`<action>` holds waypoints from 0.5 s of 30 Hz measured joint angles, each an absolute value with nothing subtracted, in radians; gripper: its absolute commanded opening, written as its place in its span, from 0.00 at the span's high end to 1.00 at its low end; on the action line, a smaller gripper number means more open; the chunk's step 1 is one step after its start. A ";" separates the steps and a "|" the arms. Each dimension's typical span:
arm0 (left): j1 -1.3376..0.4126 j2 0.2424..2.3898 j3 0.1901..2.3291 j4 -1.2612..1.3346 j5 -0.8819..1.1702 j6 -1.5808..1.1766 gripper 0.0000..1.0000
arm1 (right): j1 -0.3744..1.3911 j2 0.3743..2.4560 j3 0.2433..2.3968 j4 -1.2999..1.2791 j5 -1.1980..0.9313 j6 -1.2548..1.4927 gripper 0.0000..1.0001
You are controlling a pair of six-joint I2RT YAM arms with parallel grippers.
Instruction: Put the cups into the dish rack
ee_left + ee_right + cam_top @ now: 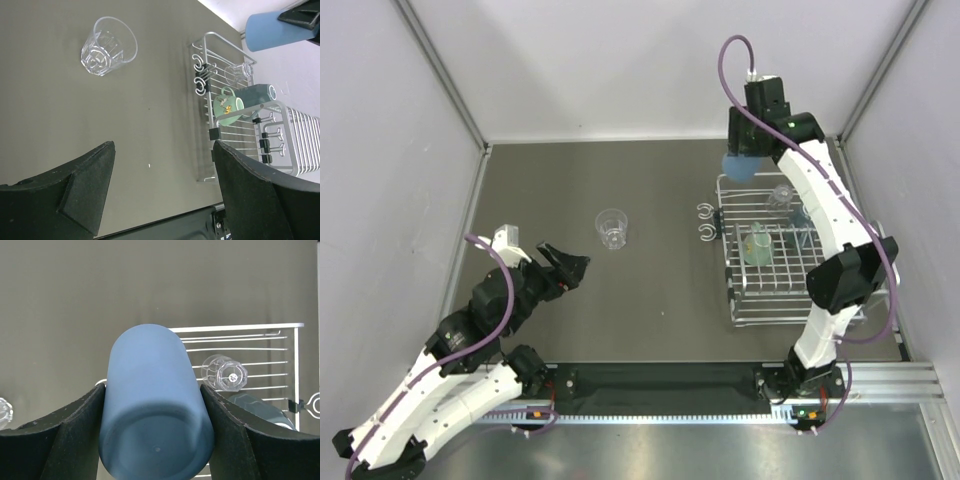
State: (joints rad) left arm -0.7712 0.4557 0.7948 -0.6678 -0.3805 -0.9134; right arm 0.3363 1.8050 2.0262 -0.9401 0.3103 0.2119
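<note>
Now racking the blue tumbler (272, 30), with one cup to follow.
Nearest, my left claw (570, 266) hangs released, facing the clear tumbler (612, 228) on the counter (620, 320); farther, my right claw (152, 388) grips the blue one above the dish rack's (770, 305) far end. Next I'd lower, then release.

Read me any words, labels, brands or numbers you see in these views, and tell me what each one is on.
No text can be read in any view.
A small gold mark on the pale green mug: too small and blurred to read as words.
The blue tumbler: plain, no print showing.
The clear tumbler on the table: no label showing.
</note>
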 measured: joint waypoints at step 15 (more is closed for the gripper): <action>-0.771 0.456 0.795 -0.668 -0.360 -0.914 0.16 | 0.263 1.914 1.945 -0.935 0.222 0.203 1.00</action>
State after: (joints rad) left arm -0.7712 0.4561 0.7948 -0.6682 -0.3595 -0.9142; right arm 0.2630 1.9137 1.9450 -0.9348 0.2218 0.2028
